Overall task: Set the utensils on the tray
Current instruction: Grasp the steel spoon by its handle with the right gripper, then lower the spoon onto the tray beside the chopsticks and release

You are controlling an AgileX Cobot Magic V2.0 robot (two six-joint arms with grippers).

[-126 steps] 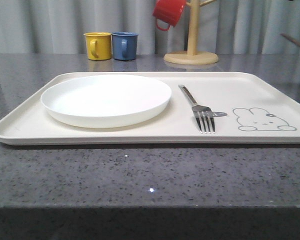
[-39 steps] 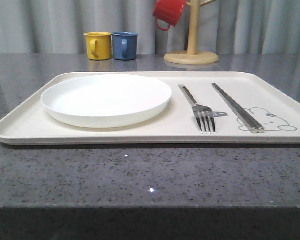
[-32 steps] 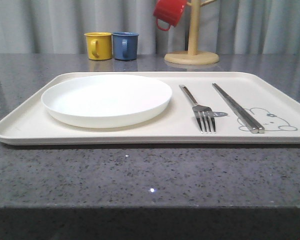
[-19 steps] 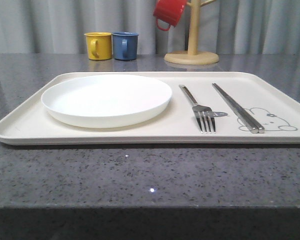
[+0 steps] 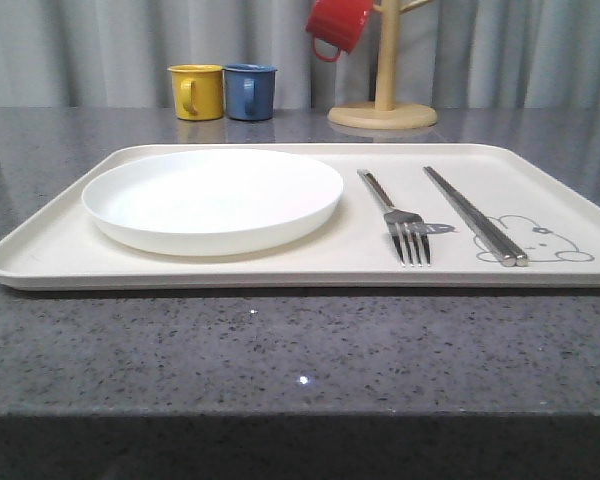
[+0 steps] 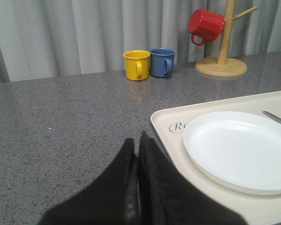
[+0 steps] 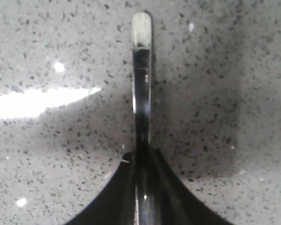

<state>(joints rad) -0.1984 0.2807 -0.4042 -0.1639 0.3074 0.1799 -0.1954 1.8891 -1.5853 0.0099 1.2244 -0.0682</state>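
The right gripper [image 7: 141, 161] has its fingers clamped on a slim steel handle [image 7: 141, 70], by the task most likely the spoon's, which runs straight out from between the fingertips along the fingers' own line, just above the speckled grey surface [image 7: 215, 70]; its bowl is hidden. On the cream tray [image 5: 280, 265], the white plate [image 5: 212, 198] sits to the left, the fork [image 5: 395, 215] lies beside it with tines toward the camera, and the chopsticks [image 5: 474, 214] lie parallel to the fork, across the rabbit drawing. The right arm is the one placed to deliver. Bare tray remains around the fork and chopsticks. The left gripper [image 6: 138, 145], fingers together and empty, hovers off the tray's left corner, near the plate.
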